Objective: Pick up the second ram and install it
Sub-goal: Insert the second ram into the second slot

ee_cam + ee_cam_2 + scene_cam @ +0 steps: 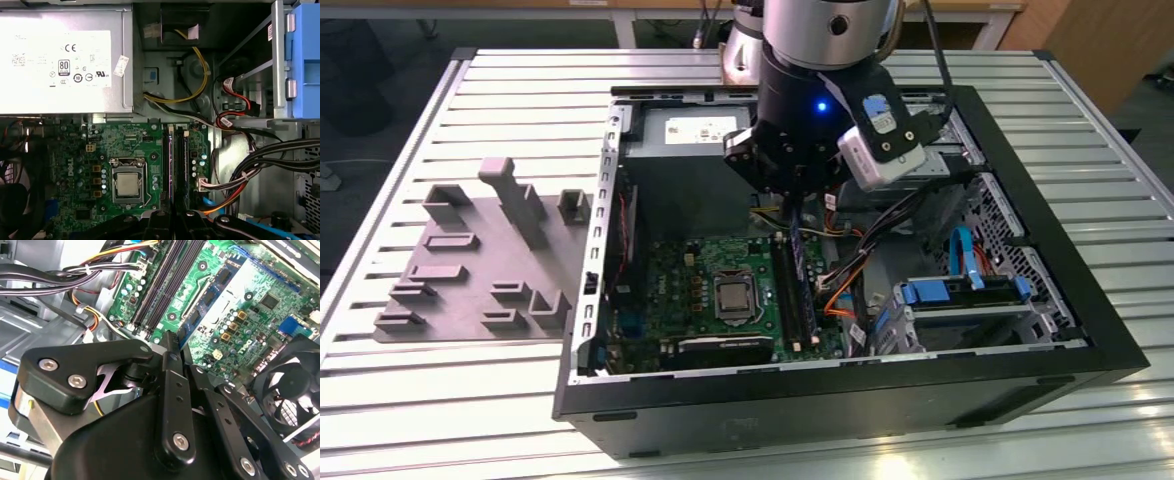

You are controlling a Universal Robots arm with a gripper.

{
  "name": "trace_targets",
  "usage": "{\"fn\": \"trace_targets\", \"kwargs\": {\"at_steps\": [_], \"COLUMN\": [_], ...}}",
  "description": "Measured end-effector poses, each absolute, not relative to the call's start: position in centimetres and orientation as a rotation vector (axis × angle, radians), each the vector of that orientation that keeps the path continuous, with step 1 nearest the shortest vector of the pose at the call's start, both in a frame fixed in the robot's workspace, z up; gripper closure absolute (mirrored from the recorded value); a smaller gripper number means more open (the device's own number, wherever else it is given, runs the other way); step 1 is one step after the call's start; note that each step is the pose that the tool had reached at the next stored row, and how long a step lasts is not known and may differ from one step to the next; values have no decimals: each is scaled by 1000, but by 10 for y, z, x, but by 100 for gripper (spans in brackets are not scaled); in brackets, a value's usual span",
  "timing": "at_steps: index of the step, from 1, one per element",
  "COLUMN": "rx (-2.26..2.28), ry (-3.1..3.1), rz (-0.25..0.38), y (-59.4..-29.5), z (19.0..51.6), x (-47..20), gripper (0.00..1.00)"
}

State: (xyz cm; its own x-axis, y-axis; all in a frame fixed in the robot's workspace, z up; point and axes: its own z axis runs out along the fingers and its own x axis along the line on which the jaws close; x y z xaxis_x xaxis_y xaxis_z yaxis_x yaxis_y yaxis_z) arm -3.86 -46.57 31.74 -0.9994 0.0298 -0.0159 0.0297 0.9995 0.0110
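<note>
Exterior view – tool (797, 200) clamped on second ram (799, 275), stick hanging over motherboard (670, 283) slots.

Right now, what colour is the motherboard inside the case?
Green; the motherboard shows best in the first wrist view.

I work in a robotics lab or workshop: an opened black desktop computer case (854, 390) lies on a ribbed aluminium-slat table (480, 400) beside a grey moulded parts fixture (480, 260) near its edge.
</note>
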Motion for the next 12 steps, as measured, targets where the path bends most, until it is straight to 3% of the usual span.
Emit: {"fn": "trace_targets", "kwargs": {"at_steps": [12], "rx": [-3], "ry": [3127], "rz": [17], "y": [-468], "z": [296], "x": [-37], "gripper": [86]}}
